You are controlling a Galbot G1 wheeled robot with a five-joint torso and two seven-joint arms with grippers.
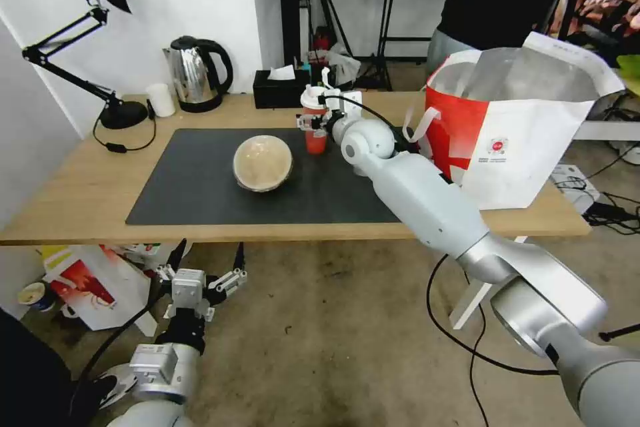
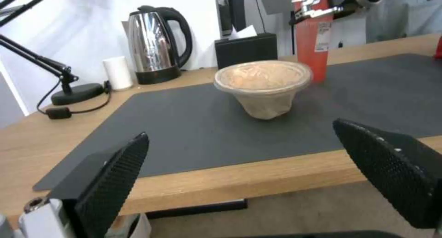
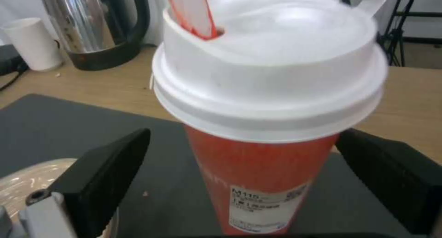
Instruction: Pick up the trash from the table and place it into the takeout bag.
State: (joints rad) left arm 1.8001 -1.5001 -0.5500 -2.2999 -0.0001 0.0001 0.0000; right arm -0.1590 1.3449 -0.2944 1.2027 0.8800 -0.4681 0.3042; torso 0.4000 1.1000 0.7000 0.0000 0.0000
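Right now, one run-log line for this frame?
right gripper: open around red cup, on mat | left gripper: open, in front of table edge | tan bowl: on mat | bag: table's right end

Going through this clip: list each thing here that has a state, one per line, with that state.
Red cup: upright on the mat, lid on, straw in, between the open fingers.
Tan bowl: lidded, upright on the mat, untouched.
Takeout bag: standing open at the table's right end.
Right gripper: open around the red cup.
Left gripper: open, in front of the table edge.
Kettle: lid shut.
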